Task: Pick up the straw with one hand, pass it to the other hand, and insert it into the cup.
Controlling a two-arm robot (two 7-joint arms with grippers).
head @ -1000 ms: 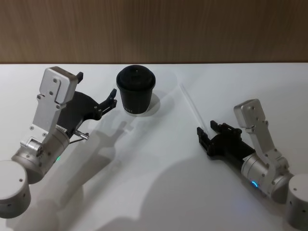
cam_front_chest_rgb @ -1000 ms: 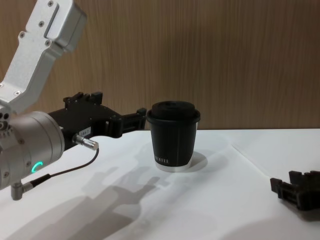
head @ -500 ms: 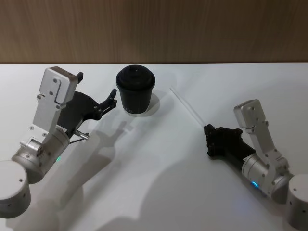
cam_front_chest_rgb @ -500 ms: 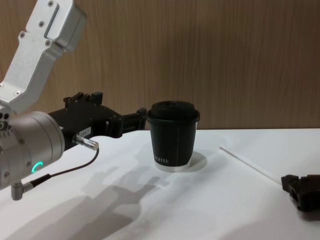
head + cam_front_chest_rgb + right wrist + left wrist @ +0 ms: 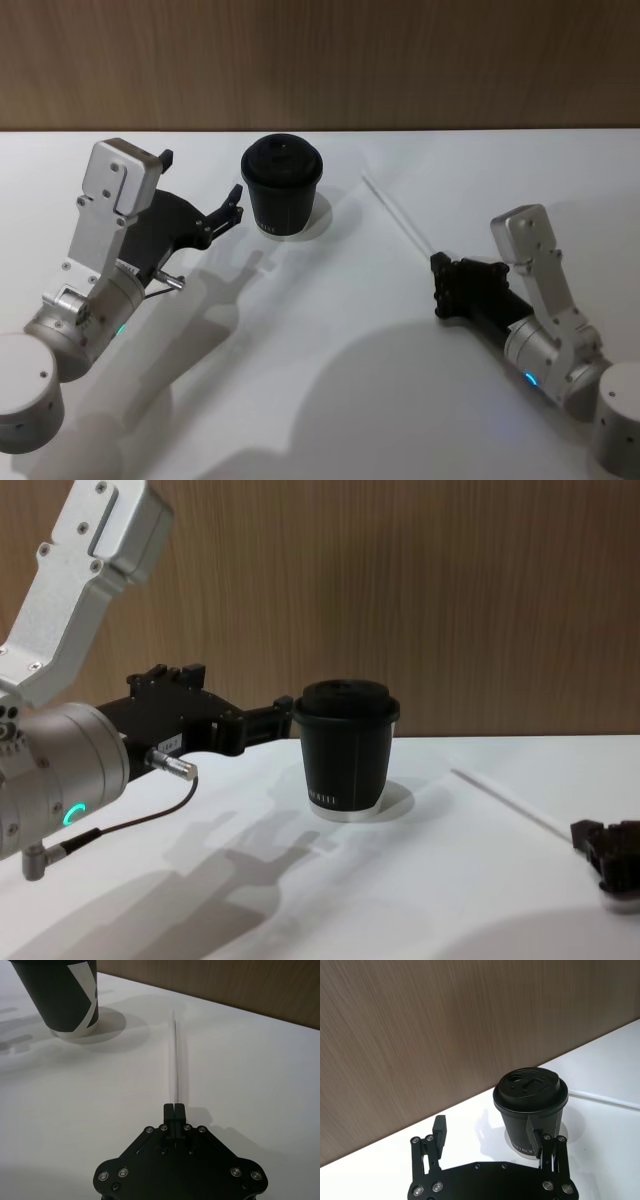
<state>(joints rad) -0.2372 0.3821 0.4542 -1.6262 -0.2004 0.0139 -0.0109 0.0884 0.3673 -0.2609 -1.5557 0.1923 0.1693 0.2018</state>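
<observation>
The black cup with its domed lid stands upright at the back middle of the white table, also in the chest view. My right gripper is shut on the near end of the thin white straw, which points away towards the back, to the right of the cup. From the right wrist the straw runs straight out from the closed right gripper. My left gripper hovers open just left of the cup, holding nothing; in its wrist view the cup stands behind the right finger.
A wooden wall runs along the table's far edge. Bare white tabletop lies between the two arms and in front of the cup.
My right gripper, open around the straw's near end a second ago, has shut on it and drawn back slightly, shifting the straw. The left arm and cup have not moved.
</observation>
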